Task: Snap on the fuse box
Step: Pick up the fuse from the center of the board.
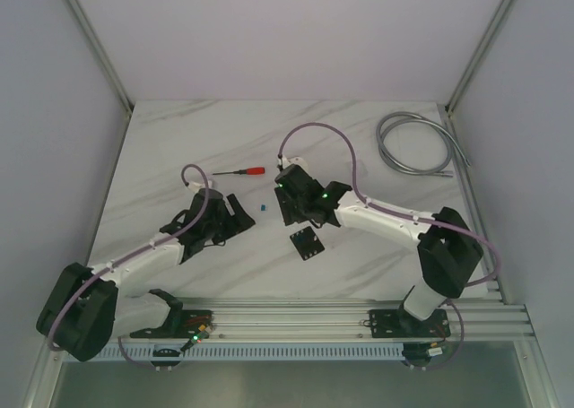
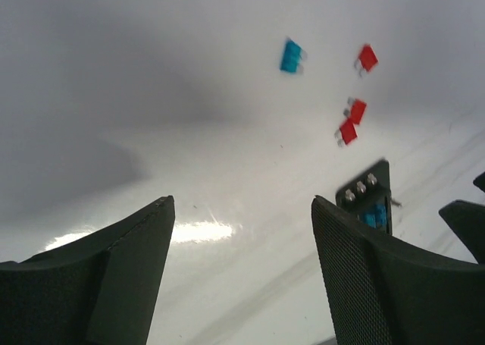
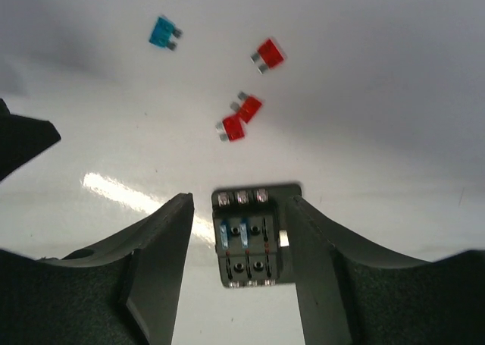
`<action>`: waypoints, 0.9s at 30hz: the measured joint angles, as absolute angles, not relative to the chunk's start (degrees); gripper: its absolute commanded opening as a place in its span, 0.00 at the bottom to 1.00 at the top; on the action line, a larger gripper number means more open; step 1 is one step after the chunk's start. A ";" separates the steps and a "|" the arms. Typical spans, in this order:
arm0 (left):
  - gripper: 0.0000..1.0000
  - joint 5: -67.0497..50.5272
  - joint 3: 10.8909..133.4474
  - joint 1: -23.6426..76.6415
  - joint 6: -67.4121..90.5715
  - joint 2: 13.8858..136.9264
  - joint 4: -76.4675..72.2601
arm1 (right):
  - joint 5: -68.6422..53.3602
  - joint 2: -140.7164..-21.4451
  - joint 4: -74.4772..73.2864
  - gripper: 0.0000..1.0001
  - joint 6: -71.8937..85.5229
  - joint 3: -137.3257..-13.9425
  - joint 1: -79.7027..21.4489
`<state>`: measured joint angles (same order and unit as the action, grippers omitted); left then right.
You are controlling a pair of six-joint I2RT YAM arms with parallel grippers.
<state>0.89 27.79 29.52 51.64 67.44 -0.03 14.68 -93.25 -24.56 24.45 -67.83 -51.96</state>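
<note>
The fuse box is a small black square block lying flat on the white table, with two blue fuses in its slots. It sits below my right gripper, which is open. A gap shows at the left finger, and the right finger overlaps the box's edge only in the wrist view. From above, the fuse box lies just below the right gripper. My left gripper is open over bare table, with nothing between its fingers. The fuse box's corner peeks out behind its right finger. In the top view the left gripper is left of the box.
Loose fuses lie beyond the box: a blue fuse and three red fuses. A red-handled screwdriver lies further back on the left. A coiled grey cable sits at the back right corner.
</note>
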 measured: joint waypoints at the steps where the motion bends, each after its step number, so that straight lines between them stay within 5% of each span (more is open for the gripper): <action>1: 0.86 0.78 27.90 28.36 51.09 67.44 0.03 | 14.52 -93.56 -23.24 0.61 23.11 -67.83 -51.90; 14: 1.00 -5.28 25.98 13.98 47.35 66.37 0.54 | 3.42 -109.36 -10.00 0.62 1.39 -75.05 -50.57; 27: 1.00 -8.43 24.25 10.74 46.78 65.41 1.15 | -10.61 -117.01 -7.38 0.58 -11.00 -81.21 -46.57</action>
<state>-8.43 24.25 10.74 46.78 65.41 1.15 -10.61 -117.01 -7.38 -11.00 -81.21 -46.57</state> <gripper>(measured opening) 0.998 0.595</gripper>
